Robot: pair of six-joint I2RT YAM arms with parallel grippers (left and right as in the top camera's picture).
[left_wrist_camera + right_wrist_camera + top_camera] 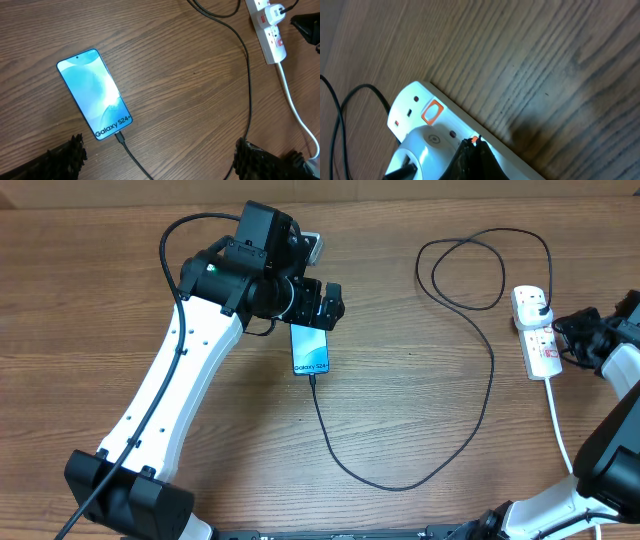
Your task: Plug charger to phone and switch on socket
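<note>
The phone (310, 350) lies face up on the wooden table, its blue screen lit with "Galaxy" text; it also shows in the left wrist view (94, 93). The black charger cable (470, 430) has its tip in the phone's near end (120, 137) and runs in loops to a white plug (534, 304) in the white socket strip (541, 352). My left gripper (160, 160) is open and empty, above the phone. My right gripper (472, 150) is shut, its tip near an orange-red switch of the socket (415, 107) beside the white plug (420, 150).
The socket's thick white cord (560, 425) runs toward the front right beside my right arm. Cable loops (480, 270) lie at the back, between the two arms.
</note>
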